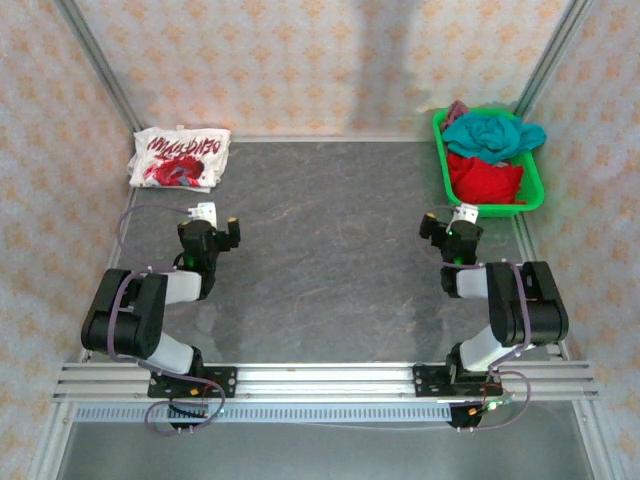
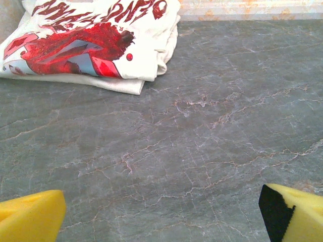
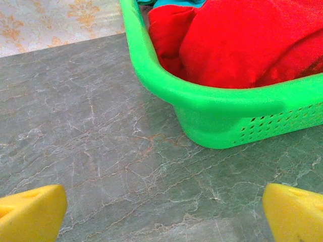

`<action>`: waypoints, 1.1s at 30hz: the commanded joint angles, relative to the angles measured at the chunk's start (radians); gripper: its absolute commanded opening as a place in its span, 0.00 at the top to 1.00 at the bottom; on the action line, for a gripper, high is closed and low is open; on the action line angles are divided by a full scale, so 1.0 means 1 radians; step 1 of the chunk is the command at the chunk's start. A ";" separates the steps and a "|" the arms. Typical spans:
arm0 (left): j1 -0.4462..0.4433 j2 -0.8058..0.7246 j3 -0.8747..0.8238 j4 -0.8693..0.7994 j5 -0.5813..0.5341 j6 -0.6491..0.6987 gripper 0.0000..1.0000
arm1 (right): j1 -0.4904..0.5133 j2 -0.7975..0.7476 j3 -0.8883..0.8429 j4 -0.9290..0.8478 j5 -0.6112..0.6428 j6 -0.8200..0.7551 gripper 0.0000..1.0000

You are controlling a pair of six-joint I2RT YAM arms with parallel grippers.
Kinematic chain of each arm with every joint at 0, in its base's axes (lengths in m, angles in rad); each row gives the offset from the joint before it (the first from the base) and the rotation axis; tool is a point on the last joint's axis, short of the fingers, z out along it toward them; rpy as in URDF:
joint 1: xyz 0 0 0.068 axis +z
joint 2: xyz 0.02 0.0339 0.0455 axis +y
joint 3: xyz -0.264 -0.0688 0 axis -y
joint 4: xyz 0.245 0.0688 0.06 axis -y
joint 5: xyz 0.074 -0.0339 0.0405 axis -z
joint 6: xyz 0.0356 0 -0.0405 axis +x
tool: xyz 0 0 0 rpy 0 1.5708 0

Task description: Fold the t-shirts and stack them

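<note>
Left hand (image 2: 161, 217) spread, empty, white t-shirt (image 2: 96, 45) folded

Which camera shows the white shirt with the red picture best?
The left wrist view: the white t-shirt is close, its red print and folded layers clear. The top external view has it whole but small, at the far left.

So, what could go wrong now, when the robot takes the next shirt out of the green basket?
1. The teal t-shirt and the red t-shirt lie bunched together, so pulling one may drag both out.
2. The right pincer faces the side of the green basket; reaching in, it may hit the rim or shove the basket.
3. The folded white t-shirt sits close to the wall, so stacking there may disturb it.
</note>
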 commanded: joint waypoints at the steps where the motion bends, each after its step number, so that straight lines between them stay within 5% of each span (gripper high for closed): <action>1: 0.001 0.002 0.019 -0.012 -0.022 -0.013 0.00 | -0.006 -0.002 0.003 0.004 -0.015 0.006 0.01; 7: -0.007 -0.044 0.022 -0.038 -0.032 -0.006 0.00 | 0.021 -0.092 -0.033 0.019 0.009 -0.025 0.01; 11: -0.081 -0.352 0.136 -0.405 -0.142 -0.043 0.00 | 0.095 -0.478 0.103 -0.433 0.052 -0.016 0.03; 14: -0.103 -0.445 0.289 -0.579 -0.123 -0.123 0.01 | 0.092 -0.489 0.296 -0.645 0.103 0.034 0.03; 18: -0.194 -0.343 0.568 -0.742 -0.091 -0.096 0.05 | 0.064 -0.286 0.600 -0.882 0.118 0.123 0.02; 22: -0.340 -0.078 0.957 -0.984 -0.023 -0.030 0.07 | -0.052 0.021 0.972 -1.128 0.006 0.284 0.04; 33: -0.623 0.584 1.758 -1.351 0.127 0.046 0.08 | -0.193 0.767 1.954 -1.624 0.007 0.292 0.01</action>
